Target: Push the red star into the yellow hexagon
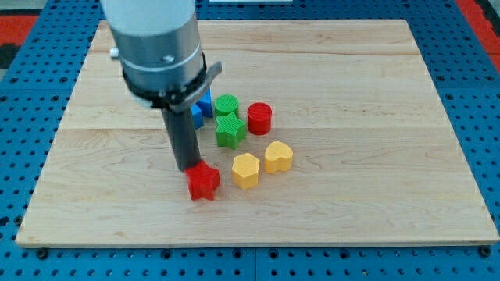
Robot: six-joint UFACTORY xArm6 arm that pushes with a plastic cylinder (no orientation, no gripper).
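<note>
No fingers here, only my tip (190, 167) touching the small red star block (203, 183) from the view's top-left, so it may slip below the nearby yellow hexagon block (245, 170).

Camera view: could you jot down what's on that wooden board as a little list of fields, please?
board: wooden table top
my tip: touching the red star's upper-left side
red star: left of the yellow hexagon, small gap between
yellow hexagon
yellow heart: right of the hexagon
green star
green cylinder
red cylinder
blue block: partly hidden behind the rod, shape unclear
</note>
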